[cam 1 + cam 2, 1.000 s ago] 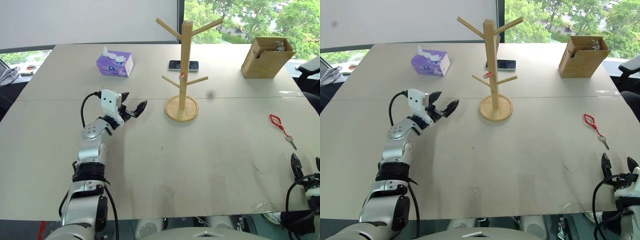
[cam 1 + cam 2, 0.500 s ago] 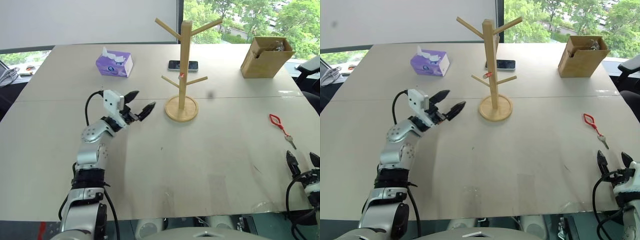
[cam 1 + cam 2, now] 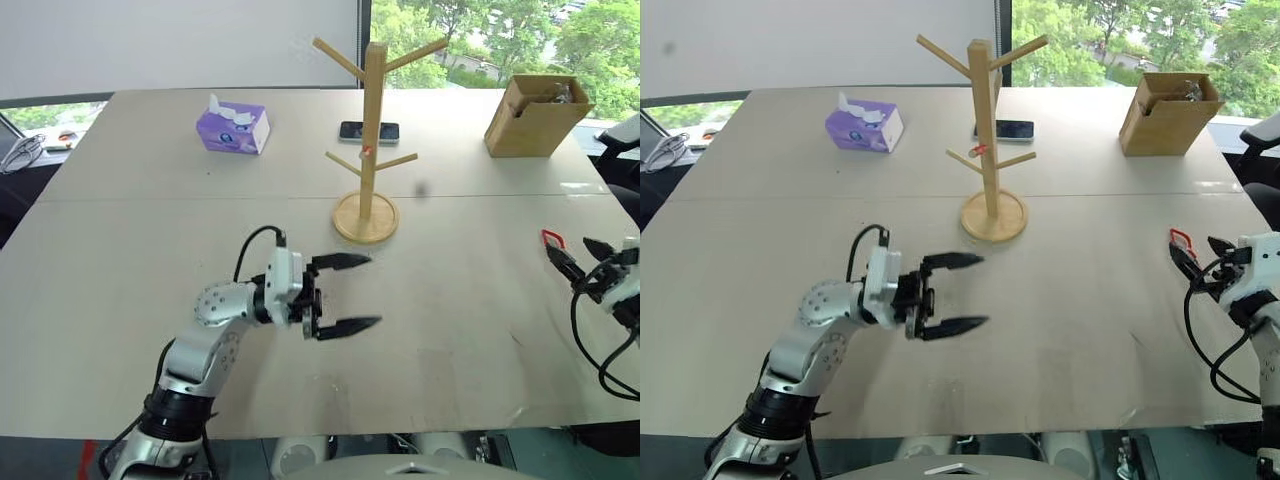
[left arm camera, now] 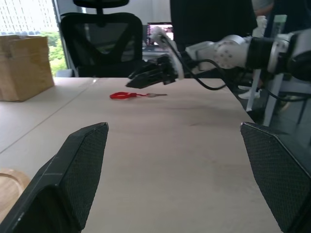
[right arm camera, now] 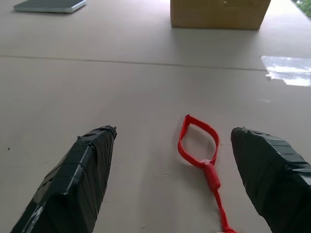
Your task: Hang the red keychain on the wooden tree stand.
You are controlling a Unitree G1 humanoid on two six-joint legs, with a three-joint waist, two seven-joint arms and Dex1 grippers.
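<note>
The red keychain, a red loop with a cord tail, lies flat on the table near the right edge. My right gripper hovers over its near end, open, and the loop sits on the table between and just ahead of its two fingers. The wooden tree stand stands upright at the table's middle back, something small and red on one of its lower pegs. My left gripper is open and empty in front of the stand's base, pointing right across the table. In the left wrist view the keychain shows far off, with the right gripper over it.
A purple tissue box sits at the back left. A dark phone lies behind the stand. A tan cardboard box stands at the back right. An office chair stands beyond the table's right edge.
My left gripper has swung back toward me and to the right, turning to point across the table. My right gripper has come forward up to the keychain. Both stayed open.
</note>
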